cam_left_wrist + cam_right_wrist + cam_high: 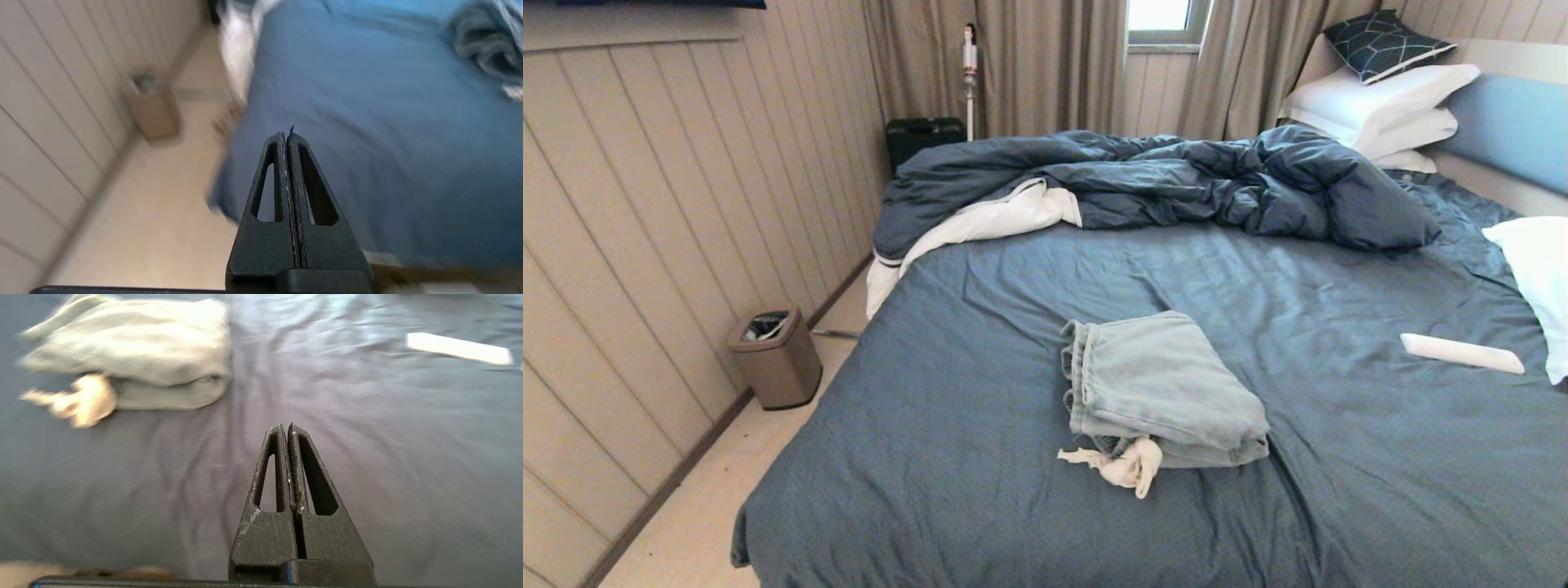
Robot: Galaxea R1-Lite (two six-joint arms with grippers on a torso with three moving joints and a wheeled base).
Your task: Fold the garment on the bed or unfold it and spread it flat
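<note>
The garment (pixel 1160 388), pale light-blue denim shorts, lies folded in a compact stack in the middle of the bed (pixel 980 457), waistband toward the left, white pocket lining (pixel 1131 467) sticking out at its near edge. It also shows in the right wrist view (pixel 135 363) and partly in the left wrist view (pixel 486 45). Neither arm appears in the head view. My left gripper (pixel 286 134) is shut with nothing in it, over the bed's near left corner. My right gripper (pixel 285 426) is shut and empty, above bare sheet and away from the shorts.
A rumpled dark blue duvet (pixel 1176 184) fills the far side of the bed. White pillows (pixel 1380 106) and a dark patterned cushion (pixel 1384 42) sit by the headboard. A white flat object (pixel 1462 353) lies on the sheet at right. A bin (pixel 776 357) stands on the floor left.
</note>
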